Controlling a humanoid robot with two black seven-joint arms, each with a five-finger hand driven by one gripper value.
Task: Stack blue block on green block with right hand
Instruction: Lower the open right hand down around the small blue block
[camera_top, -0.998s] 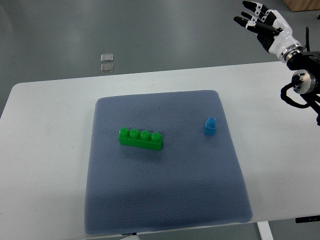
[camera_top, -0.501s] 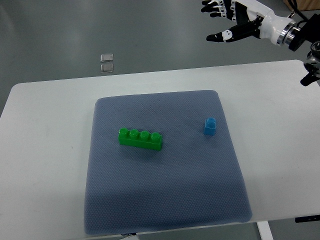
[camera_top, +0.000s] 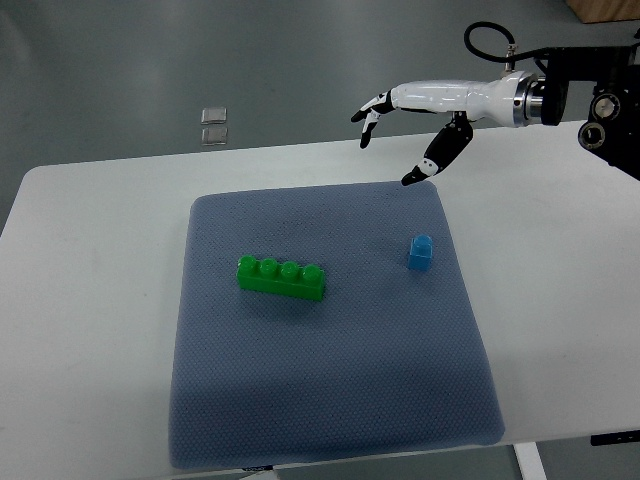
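Fingers (camera_top: 372, 106) of the right hand (camera_top: 415, 110) are spread and relaxed, holding nothing, with the thumb hanging down toward the mat's far edge. That hand sits at the upper right, so the scene is told from the left.

At the far left lies the bare white table (camera_top: 90, 260), with no left arm in sight. Beyond its far edge, two small clear squares (camera_top: 214, 124) rest on the grey floor. A blue-grey mat (camera_top: 330, 400) covers the middle of the table. On its left-centre part lies the green block (camera_top: 281, 278), a long brick with four studs on top, lying flat and slightly slanted. To its right, well apart, the blue block (camera_top: 421, 252) stands upright near the mat's right edge, a small single-stud piece. The right hand hovers above and beyond the blue block, over the mat's far right corner, not touching either block. Its black forearm runs back to the picture's right edge.
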